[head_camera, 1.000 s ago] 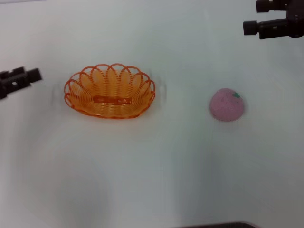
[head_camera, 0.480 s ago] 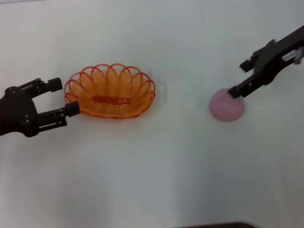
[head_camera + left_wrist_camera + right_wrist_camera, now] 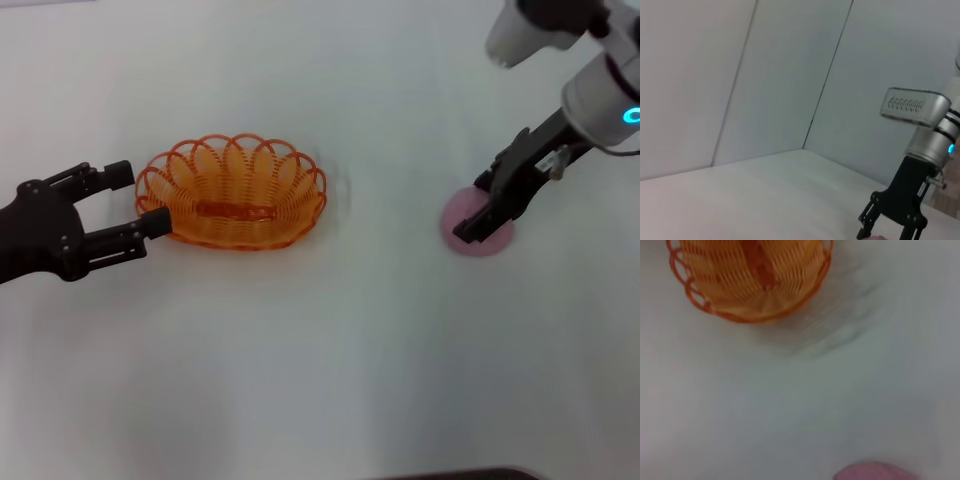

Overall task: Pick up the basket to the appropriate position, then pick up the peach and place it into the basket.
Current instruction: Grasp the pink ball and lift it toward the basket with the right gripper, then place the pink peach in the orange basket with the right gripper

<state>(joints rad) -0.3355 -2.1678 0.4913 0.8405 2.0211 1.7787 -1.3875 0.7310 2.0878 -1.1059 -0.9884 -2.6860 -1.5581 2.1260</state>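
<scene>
**Both Arms at Their Targets: Basket Side and Peach Side**

While the basket (image 3: pixel 232 192) sits on the white table (image 3: pixel 330 350) toward the robot's left, the left gripper (image 3: pixel 128 201) is stationed at the basket's left end. Its two fingers are spread apart, one near the far side of the scalloped rim and one touching or just beside the near side, so that the end of the rim lies at the mouth of the gap. This placement suits a pinch on the rim wire, which is likely the grip needed to carry the basket to its position. No grasp is made yet; the basket rests flat on the table.

On the robot's right, the peach (image 3: pixel 478 236) lies on the table, well apart from the basket. The right gripper (image 3: pixel 482 212) is angled down over it, covering much of its top. The fingers reach to the fruit, but whether they are released or clenched on it cannot be told from these views. The right wrist view shows only the upper edge of the peach (image 3: pixel 874 472) and the basket (image 3: pixel 747 277) beyond it.

Judged from the layout, neither object has been lifted.
</scene>
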